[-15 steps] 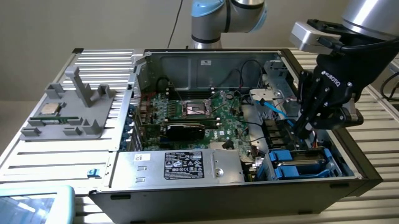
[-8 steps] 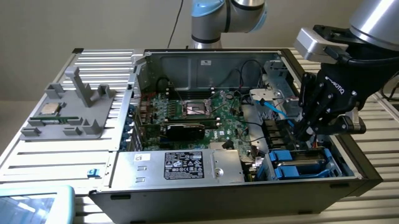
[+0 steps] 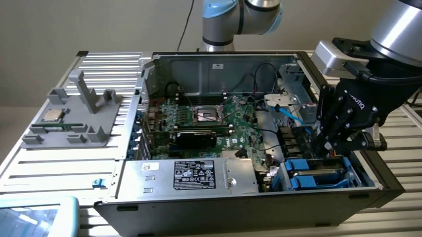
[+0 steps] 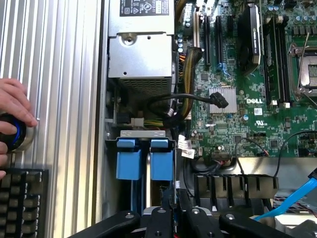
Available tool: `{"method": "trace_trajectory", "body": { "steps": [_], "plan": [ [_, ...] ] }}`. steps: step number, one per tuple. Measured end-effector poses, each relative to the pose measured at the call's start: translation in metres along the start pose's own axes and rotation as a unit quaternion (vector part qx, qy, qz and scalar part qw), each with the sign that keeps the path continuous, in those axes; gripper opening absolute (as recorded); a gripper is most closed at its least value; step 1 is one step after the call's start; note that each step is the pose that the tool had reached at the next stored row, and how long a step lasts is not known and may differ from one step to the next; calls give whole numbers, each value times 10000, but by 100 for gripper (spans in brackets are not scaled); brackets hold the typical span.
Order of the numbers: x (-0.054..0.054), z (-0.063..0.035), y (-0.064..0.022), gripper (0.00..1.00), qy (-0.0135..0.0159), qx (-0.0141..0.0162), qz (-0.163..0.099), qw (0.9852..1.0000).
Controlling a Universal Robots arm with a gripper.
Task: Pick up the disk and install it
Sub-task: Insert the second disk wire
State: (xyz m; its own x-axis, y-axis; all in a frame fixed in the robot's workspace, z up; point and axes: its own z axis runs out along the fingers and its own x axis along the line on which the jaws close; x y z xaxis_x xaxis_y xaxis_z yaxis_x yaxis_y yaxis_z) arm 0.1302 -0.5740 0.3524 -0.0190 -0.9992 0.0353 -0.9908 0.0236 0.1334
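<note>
Gripper: the gripper (image 3: pixel 327 146) reaches down into the open computer case (image 3: pixel 197 217) at its near corner on the exterior view's right; its fingers (image 4: pixel 174 210) are drawn nearly together, and whether they pinch anything cannot be told.
Disk: the disk (image 3: pixel 317 174) sits in the drive bay at that same corner, its blue frame showing just below the fingertips; in the wrist view two blue tabs (image 4: pixel 144 158) stand side by side in the bay.
Power supply: a silver box with a black label (image 3: pixel 191 175) lies along the near wall of the case, beside the bay.
Circuit board: the green board (image 3: pixel 218 123) fills the middle of the case floor, behind the power supply.
Holder: a grey rack (image 3: pixel 76 116) stands on the slatted table (image 3: pixel 59 168), towards its far edge on the exterior view's left, with a small square chip (image 3: pixel 53 116) on it.
Hand: a person's hand (image 4: pixel 12 106) rests on a round knob (image 4: pixel 15 134) at the table's edge, next to a keyboard (image 4: pixel 22 203).
</note>
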Motion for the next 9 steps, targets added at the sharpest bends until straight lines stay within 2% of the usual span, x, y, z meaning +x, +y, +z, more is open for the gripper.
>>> {"method": "trace_trajectory", "body": {
  "steps": [2,9],
  "plan": [
    [18,31,-14,16,-15,0,2,10000],
    [25,85,-23,16,-26,-3,2,10000]
  ]
}}
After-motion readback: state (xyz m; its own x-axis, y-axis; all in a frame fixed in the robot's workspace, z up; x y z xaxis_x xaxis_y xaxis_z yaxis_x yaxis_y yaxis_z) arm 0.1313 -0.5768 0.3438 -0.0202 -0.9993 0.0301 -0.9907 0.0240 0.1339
